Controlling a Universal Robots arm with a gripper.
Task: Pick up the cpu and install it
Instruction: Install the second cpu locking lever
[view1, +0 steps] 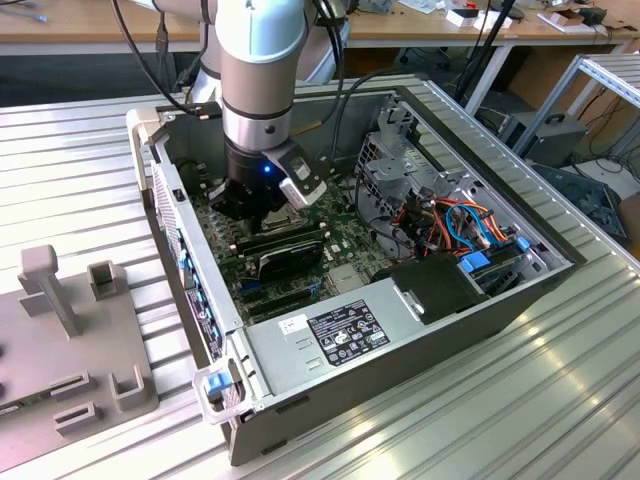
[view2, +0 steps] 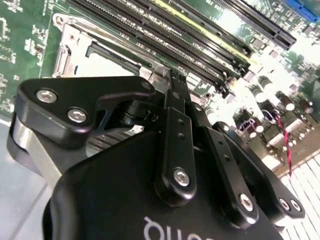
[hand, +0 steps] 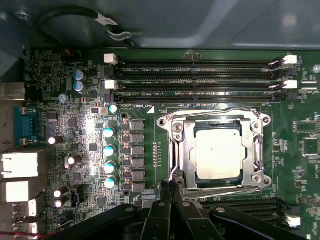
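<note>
now, cpu seated in socket frame, gripper fingers pinched together, empty, just beside frame

The cpu lies in the socket, beside the memory slots.

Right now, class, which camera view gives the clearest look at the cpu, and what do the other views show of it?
The first wrist view: the cpu lies face-on in its socket frame, nothing covering it. In the second wrist view the pincer blocks most of it, leaving a pale sliver. In the exterior view the arm stands over that spot.
</note>
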